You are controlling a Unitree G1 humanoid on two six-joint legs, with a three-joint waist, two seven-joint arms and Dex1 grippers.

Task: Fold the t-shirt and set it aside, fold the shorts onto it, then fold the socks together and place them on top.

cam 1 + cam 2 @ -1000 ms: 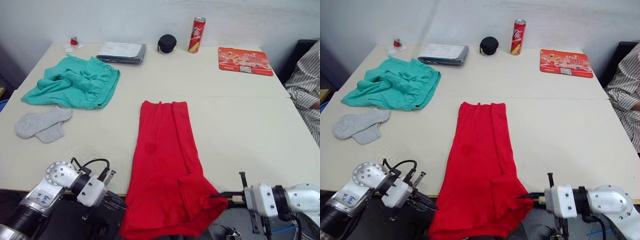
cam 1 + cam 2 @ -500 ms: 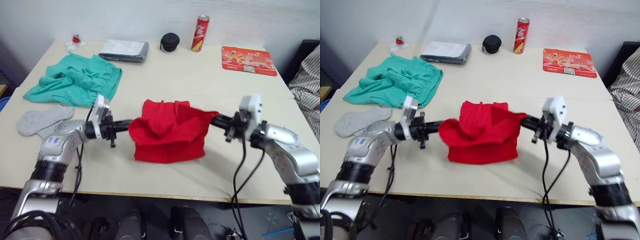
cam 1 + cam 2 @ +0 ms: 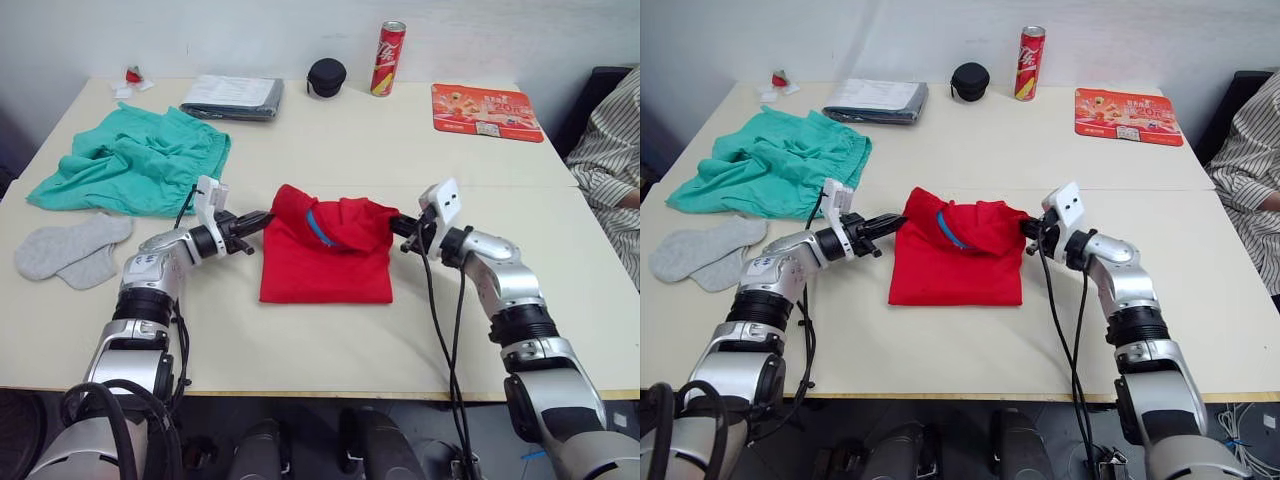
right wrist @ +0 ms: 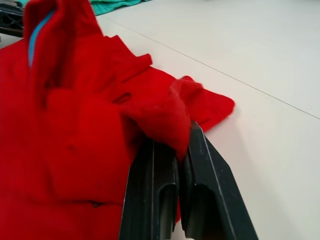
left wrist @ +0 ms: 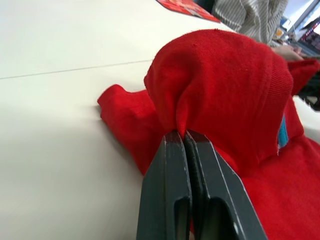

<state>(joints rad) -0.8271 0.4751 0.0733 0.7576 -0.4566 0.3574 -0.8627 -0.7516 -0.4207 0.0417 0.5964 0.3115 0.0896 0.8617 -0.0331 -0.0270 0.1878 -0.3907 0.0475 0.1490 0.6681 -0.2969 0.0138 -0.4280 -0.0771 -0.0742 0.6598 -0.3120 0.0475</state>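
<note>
Folding the red shirt in half

You pinch the red t-shirt (image 3: 325,258) at frame center with left gripper (image 3: 262,217) and right gripper (image 3: 393,226) clamped on its corners, so both edges land together.

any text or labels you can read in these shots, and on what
Nothing reads clearly enough to quote.
Red can: white script down its side, too blurred to read.
Red mat: pale print and a small white label, too small to read.
Red t-shirt, held by both grippers: no print showing.
</note>
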